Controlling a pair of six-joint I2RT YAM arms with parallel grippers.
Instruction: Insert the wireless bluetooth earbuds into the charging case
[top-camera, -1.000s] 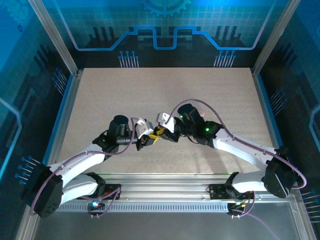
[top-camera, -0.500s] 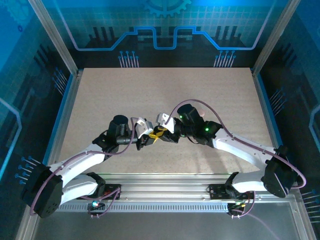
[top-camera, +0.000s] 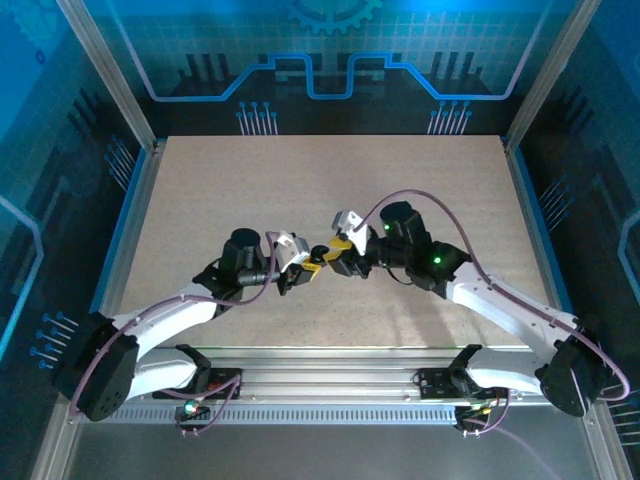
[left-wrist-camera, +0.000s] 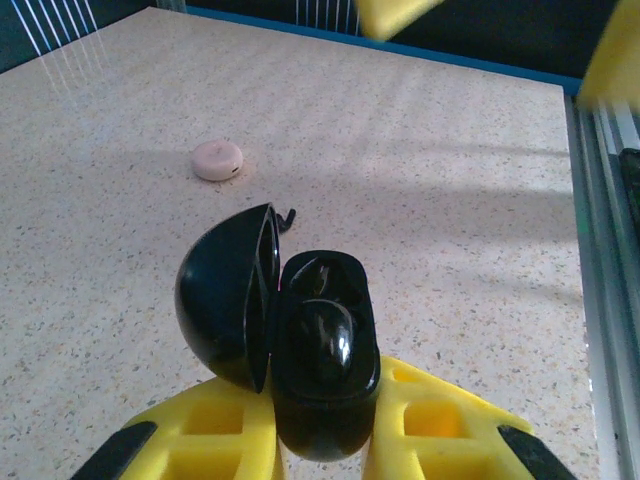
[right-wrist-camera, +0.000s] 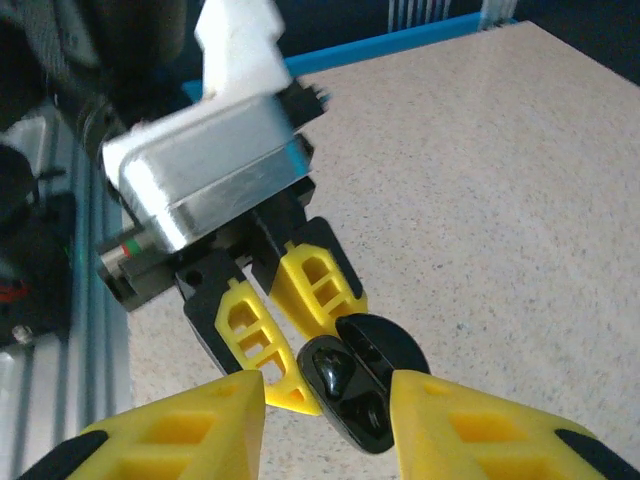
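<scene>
Right hand (top-camera: 332, 253) spread wider, flanking charging case (right-wrist-camera: 362, 398).

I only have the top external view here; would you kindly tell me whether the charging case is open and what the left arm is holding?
Observer: The left gripper has its jaws shut on the charging case, whose lid stands open.
Operator: Thank you; is an earbud inside?
Observer: One glossy earbud sits in its well; the second I cannot tell.
Operator: And the right arm?
Observer: The right gripper has its jaws apart, with the case seen between them.
</scene>
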